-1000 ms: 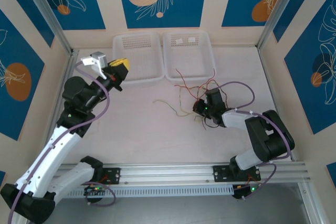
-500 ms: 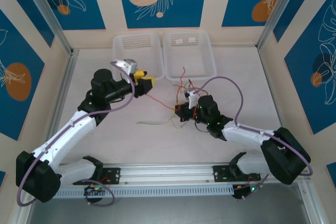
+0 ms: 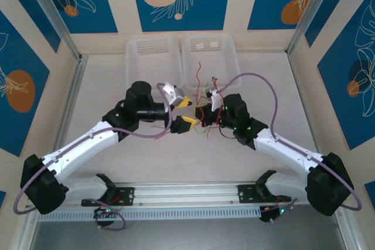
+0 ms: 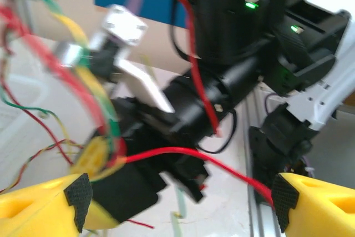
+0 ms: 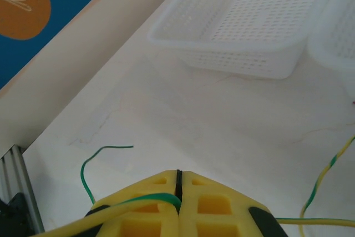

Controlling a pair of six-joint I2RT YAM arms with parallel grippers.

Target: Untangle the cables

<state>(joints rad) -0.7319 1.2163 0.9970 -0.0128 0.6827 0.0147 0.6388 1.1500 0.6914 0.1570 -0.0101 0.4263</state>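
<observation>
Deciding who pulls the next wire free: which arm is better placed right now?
Probably left. The left gripper is open at the tangle, with a red wire crossing between its fingers. The right gripper is shut on the cables, so it is occupied.

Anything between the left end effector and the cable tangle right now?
Nothing visible. The open left end effector faces the cables directly; a red strand crosses between its fingers. The right end effector, shut on a yellow-green strand, sits just behind the tangle, so watch for contact.
</observation>
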